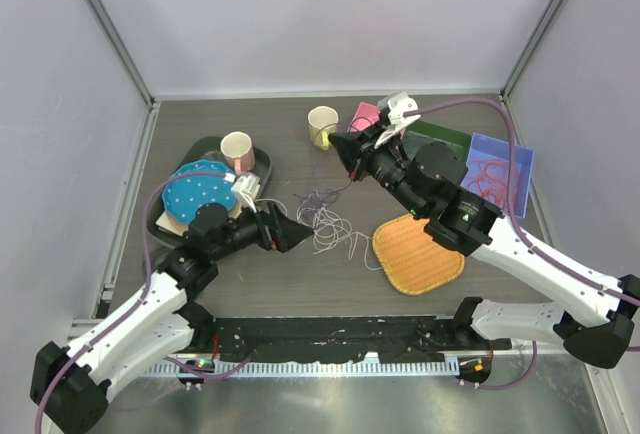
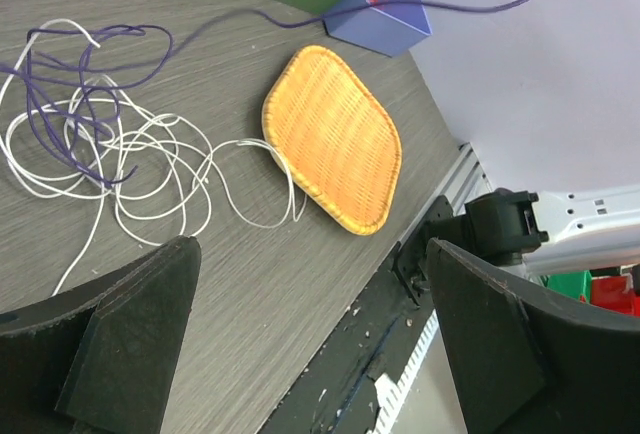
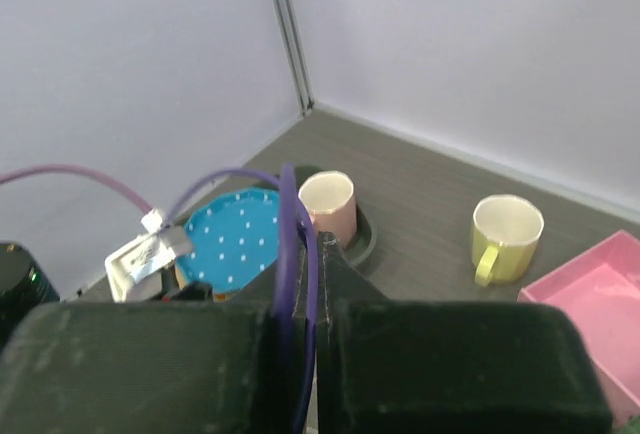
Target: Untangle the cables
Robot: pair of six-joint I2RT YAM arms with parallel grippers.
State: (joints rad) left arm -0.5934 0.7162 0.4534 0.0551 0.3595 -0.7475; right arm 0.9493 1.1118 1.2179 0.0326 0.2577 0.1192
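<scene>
Where the counter begins on the left, a dark tray carries a blue dotted plate and a pink cup. Just right of the tray, the left hand hangs low over the counter, pointing toward the tangle. Its fingers are spread fully apart with nothing between them, and its wrist view shows the counter and its dark front edge in the gap. Next comes the tangle, at mid-counter between the two hands. The white cable lies in loose overlapping loops flat on the surface, with one loop reaching the near edge of the woven tray. The purple cable is threaded through those loops. One strand of it leaves the heap and runs up and away in the left wrist view. Above the tangle, the right hand is raised off the counter. Its fingers are closed tight on the purple cable, which passes straight through the pinch in its wrist view. Behind it stand a yellow mug and a pink box. Further right, a green box sits against a blue box. The orange-red cable lies coiled inside the blue box, well apart from the tangle.
</scene>
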